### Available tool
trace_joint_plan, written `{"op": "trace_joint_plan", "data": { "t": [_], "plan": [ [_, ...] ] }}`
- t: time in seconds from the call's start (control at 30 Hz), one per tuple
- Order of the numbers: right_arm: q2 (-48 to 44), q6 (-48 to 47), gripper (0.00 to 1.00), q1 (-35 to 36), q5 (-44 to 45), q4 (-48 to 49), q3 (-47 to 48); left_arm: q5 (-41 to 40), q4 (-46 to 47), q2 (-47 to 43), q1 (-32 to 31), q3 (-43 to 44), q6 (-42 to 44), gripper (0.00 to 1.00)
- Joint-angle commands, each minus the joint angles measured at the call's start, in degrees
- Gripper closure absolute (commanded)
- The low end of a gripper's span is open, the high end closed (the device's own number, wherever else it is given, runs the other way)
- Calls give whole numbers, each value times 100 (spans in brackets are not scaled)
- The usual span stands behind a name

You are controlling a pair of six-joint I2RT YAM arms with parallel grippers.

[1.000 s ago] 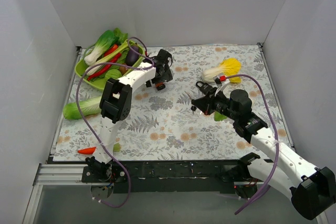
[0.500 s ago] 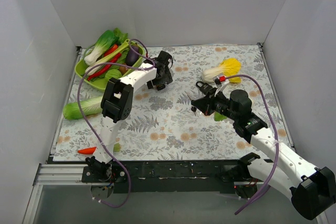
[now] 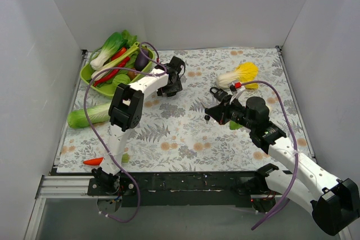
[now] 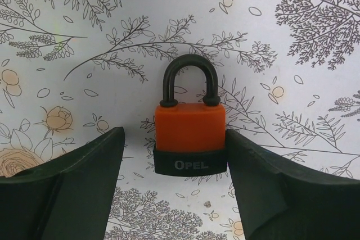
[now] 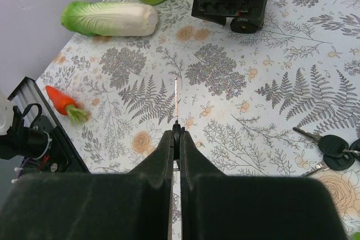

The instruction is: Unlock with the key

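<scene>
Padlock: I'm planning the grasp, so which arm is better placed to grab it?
Left. The left gripper has its jaws open, flanking the orange padlock on both sides. The right gripper is shut and sits well away from it.

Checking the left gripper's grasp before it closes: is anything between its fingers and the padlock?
Nothing visible. The padlock lies flat between the left gripper's open fingers: one finger is at its side, only bare cloth separates the other.
</scene>
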Motion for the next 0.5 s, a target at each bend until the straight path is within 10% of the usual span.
{"op": "trace_joint_plan", "data": {
  "t": [0.0,0.47],
  "plan": [
    [-69,2,99,-9,-37,226,-19,-256,-112,-267,53,-271,131,30],
    [-34,37,99,-9,-19,226,-63,552,232,-215,44,-315,456,41]
  ]
}}
